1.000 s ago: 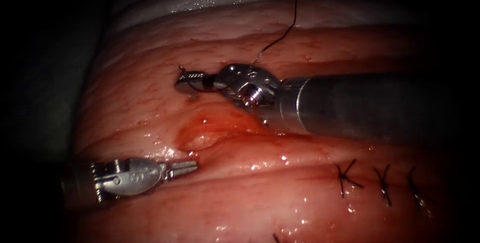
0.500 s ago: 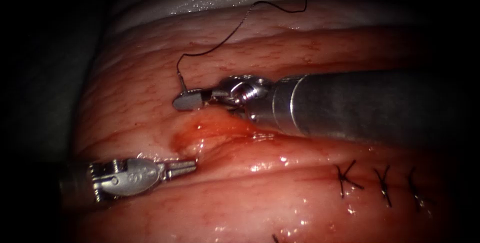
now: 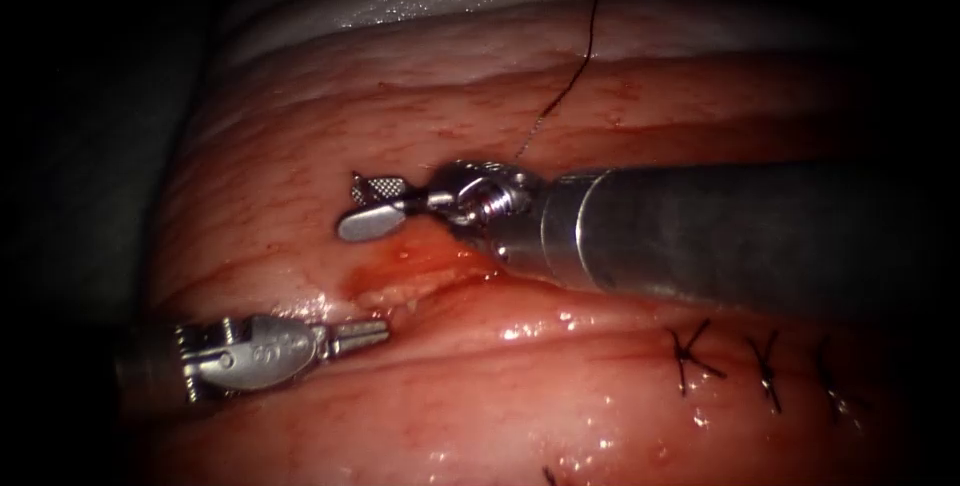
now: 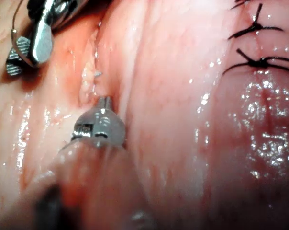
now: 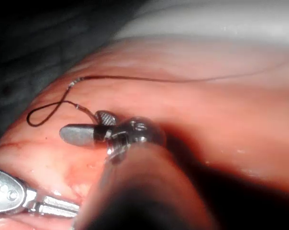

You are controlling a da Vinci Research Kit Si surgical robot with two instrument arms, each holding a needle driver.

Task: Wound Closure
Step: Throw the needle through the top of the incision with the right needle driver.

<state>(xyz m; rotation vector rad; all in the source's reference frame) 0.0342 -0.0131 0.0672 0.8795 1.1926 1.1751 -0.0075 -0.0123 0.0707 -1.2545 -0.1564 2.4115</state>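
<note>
Jaws of the silver right needle driver point(image 3: 370, 206) gape around the thin curved steel needle point(image 4: 12, 34) without gripping it. Whether it is in the pink tissue point(image 3: 500, 396) is unclear. The silver left needle driver point(image 3: 360, 334) is closed and empty, parked by the cut point(image 3: 430, 281), likely standing ready.

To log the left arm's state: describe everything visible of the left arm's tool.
The left arm's tool looks like bright silver metal, with a hinged, riveted wrist and two short, slim jaws. The jaws are shut together and hold nothing. It lies nearly level, coming in from the endoscope view's left and pointing right, with its tip at the left end of the cut in the tissue. Whether the tip touches the wet surface cannot be told.
</note>
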